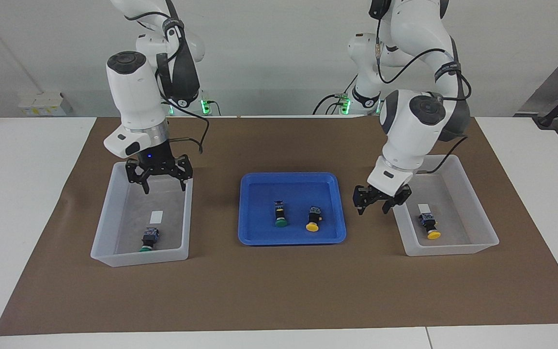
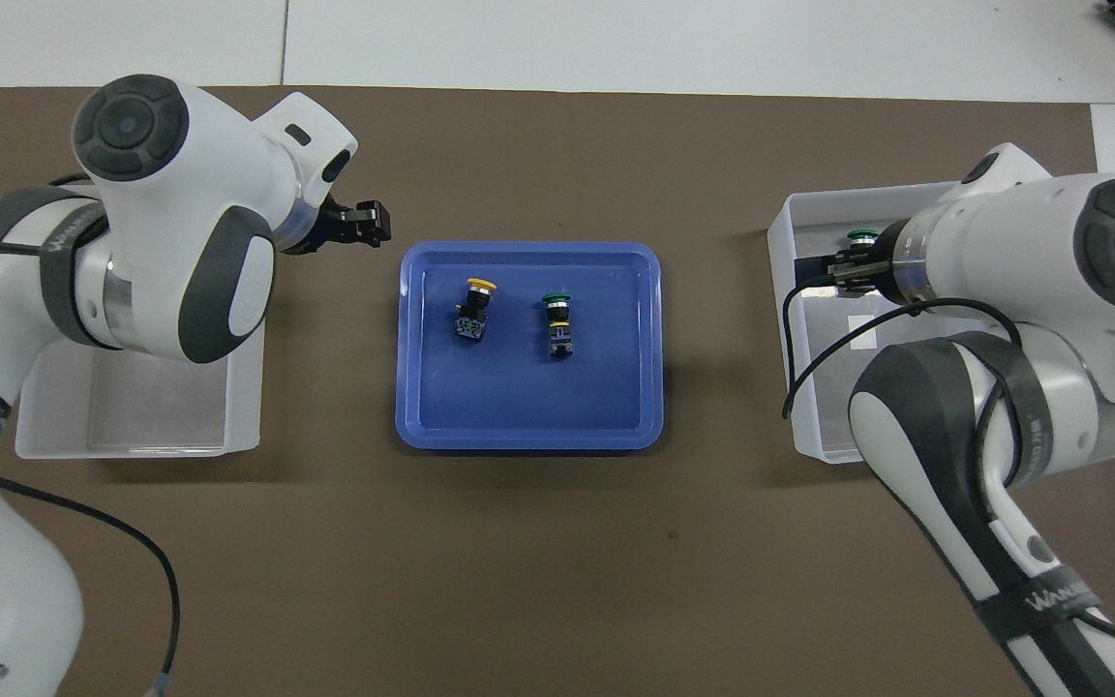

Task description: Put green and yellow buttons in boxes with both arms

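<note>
Left hand (image 1: 379,201), released and empty, hangs between its box and the blue tray; right hand (image 1: 159,180), released, over its box (image 1: 109,232).

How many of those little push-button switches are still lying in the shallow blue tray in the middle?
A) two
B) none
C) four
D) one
A: the shallow blue tray holds one green-capped button and one yellow-capped button, while each translucent whitish plastic bin already has a single button in it.
</note>
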